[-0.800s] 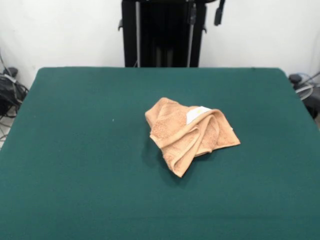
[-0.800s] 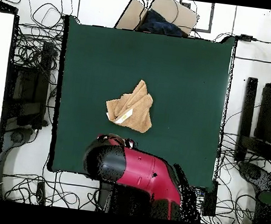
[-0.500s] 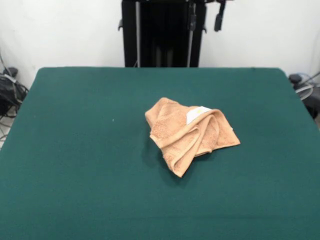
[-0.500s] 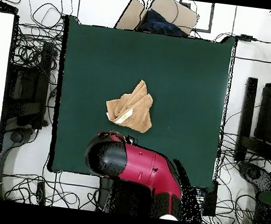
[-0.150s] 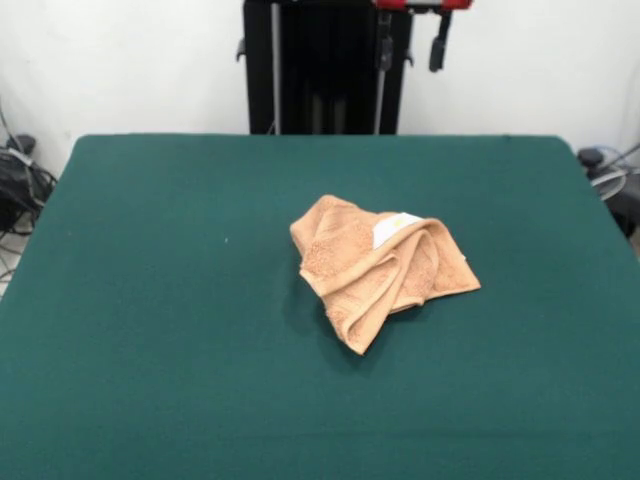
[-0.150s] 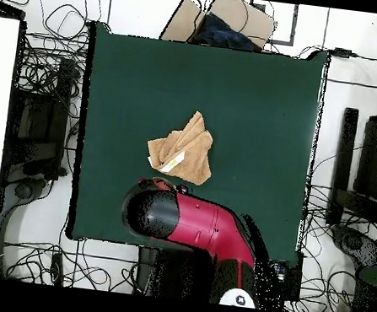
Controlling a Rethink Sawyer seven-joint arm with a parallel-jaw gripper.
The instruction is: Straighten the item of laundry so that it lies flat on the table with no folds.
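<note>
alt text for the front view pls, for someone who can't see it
A crumpled peach-orange towel lies bunched in folds near the middle of a dark green table, a white tag showing on top. The gripper hangs at the top edge, well clear of the towel.

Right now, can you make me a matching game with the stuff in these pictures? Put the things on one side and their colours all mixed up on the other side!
Things:
1. towel
2. table
3. tag on the towel
4. robot arm

Colours:
A. dark green
B. red and black
C. peach-orange
D. white

Right pairs: 1-C, 2-A, 3-D, 4-B. The towel lies bunched up in folds near the middle of the table, and the tag peeks out on top of it.
</note>
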